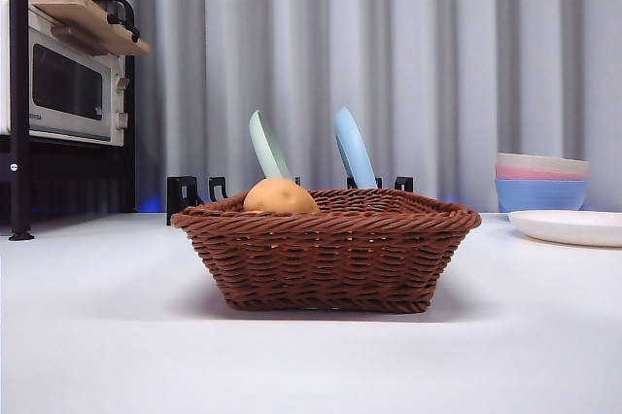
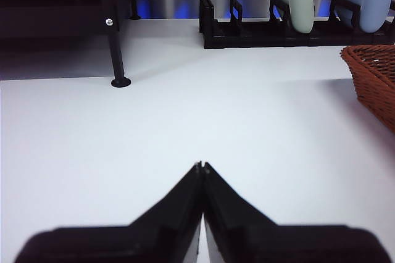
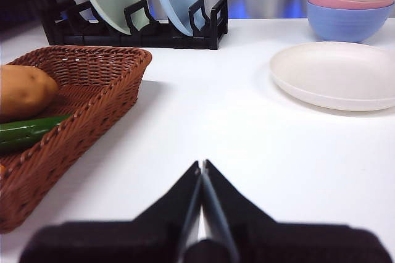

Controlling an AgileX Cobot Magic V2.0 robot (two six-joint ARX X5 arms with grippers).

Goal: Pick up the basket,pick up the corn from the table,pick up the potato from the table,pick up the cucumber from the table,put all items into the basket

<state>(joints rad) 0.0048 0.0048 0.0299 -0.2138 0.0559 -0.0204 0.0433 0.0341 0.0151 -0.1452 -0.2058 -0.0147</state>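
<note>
The basket (image 1: 327,249) sat in the middle of the white table (image 1: 97,336), w/ the potato (image 1: 280,196) inside it, poking up over the rim. From the right wrist view the cucumber (image 3: 28,130) lay in there too, right next to the potato. A tiny orange bit at the basket's near edge could have been the corn, but it was too small to tell. So the job looked nearly done or all done; nothing from the list was left out on the table. The left gripper (image 2: 202,165) was off to one side of the basket, jaws pressed together, holding nothing. The right gripper (image 3: 202,164) was on the other side, jaws also closed & empty. At the back edge stood a black rack w/ a green plate (image 1: 267,145) & a blue plate (image 1: 354,150). Stacked bowls (image 1: 541,181) & a white plate (image 1: 569,226) were at the far right, a microwave (image 1: 63,84) on a shelf at the far left, grey curtains behind.
</note>
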